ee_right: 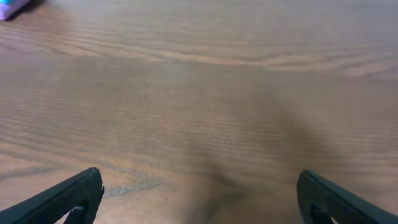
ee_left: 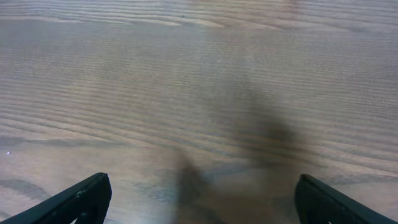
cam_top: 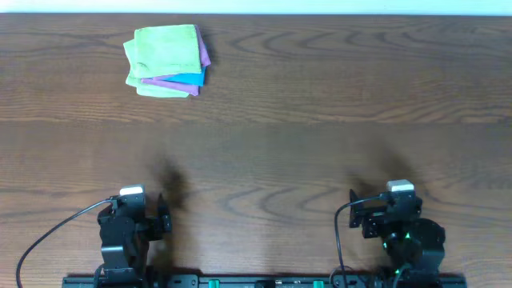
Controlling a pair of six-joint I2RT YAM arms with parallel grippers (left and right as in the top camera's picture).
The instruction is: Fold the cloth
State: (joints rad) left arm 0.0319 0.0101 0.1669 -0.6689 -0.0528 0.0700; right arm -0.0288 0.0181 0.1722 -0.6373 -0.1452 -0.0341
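Table (cam_top: 320, 120): dark wood, flat, matte, long grain lines; wide bare stretch btwn its near and far edges. Cloth (cam_top: 166, 60) lies far-left near the back edge, well apart from both grippers; soft, roughly square folded pile, green on top w/ purple and blue layers showing at its right and front sides, pale green at the bottom. Left gripper (ee_left: 202, 202) and right gripper (ee_right: 199, 199) sit at the near edge, one per side; black jaws spread wide over bare wood, gripping nothing.
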